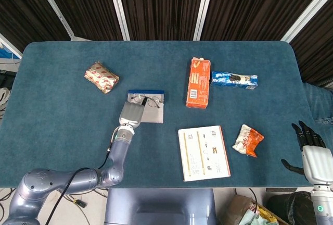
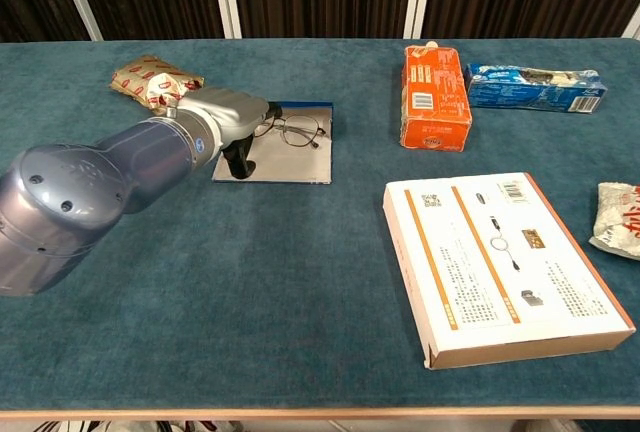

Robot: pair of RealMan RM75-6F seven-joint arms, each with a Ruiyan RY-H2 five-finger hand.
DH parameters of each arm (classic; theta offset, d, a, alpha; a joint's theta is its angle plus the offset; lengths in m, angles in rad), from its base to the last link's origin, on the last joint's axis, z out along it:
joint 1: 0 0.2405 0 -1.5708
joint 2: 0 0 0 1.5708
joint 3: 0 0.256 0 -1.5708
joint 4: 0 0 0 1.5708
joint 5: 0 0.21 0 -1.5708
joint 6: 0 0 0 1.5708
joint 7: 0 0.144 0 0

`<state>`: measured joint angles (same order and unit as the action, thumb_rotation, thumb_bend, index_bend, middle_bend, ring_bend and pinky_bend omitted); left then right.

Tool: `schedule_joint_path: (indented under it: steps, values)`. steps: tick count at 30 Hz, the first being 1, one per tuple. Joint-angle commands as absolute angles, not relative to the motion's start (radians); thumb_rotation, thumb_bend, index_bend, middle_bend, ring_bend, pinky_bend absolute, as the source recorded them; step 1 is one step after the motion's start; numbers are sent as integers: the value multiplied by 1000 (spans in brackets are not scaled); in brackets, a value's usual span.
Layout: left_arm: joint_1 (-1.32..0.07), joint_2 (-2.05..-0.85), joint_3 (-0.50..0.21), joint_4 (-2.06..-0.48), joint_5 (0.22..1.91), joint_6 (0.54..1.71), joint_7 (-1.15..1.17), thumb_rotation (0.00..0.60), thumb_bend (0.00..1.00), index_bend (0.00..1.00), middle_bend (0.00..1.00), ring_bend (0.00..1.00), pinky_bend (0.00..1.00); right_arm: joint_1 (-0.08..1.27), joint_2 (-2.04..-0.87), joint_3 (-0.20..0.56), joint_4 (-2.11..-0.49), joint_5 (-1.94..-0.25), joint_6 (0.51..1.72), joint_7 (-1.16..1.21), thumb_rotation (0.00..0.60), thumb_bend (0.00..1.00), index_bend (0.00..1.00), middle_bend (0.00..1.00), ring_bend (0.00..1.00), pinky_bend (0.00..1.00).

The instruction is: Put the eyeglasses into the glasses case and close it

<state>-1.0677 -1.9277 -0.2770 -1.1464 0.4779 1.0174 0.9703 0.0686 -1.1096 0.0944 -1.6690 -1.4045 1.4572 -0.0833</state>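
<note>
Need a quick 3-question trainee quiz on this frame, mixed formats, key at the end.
1. True or false: the eyeglasses lie on the open glasses case.
2. Which hand is at the case? A) left hand B) right hand
3. Fill in: the orange carton lies beside the blue ____ packet.

Key: 1 true; 2 A; 3 cookie. The right hand sits above the table's right end, holding nothing.
</note>
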Motion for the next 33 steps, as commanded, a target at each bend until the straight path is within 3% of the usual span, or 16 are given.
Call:
schedule_joint_path:
  steps: [1, 16, 27, 33]
  values:
    - [-1070, -1933, -281, -1139, 473, 1022, 975, 600, 450, 0, 576, 442, 458, 68, -1109, 95, -1669, -1405, 1458, -82, 600, 236, 61, 27, 104, 161]
    - [-1068, -1949, -296, -1110, 464, 1023, 983, 600, 450, 4, 580, 442, 458, 68, -1109, 95, -1669, -1404, 1458, -81, 600, 236, 61, 28, 104, 161]
    - [-1067, -1954, -300, -1110, 468, 1019, 986, 600, 450, 100, 584, 444, 458, 68, -1109, 95, -1669, -1405, 1459, -81, 600, 235, 61, 27, 104, 161]
    - [-1066, -1960, -303, -1101, 465, 1018, 989, 600, 449, 100, 584, 444, 458, 68, -1109, 95, -1670, -1404, 1459, -78, 600, 235, 61, 27, 104, 161]
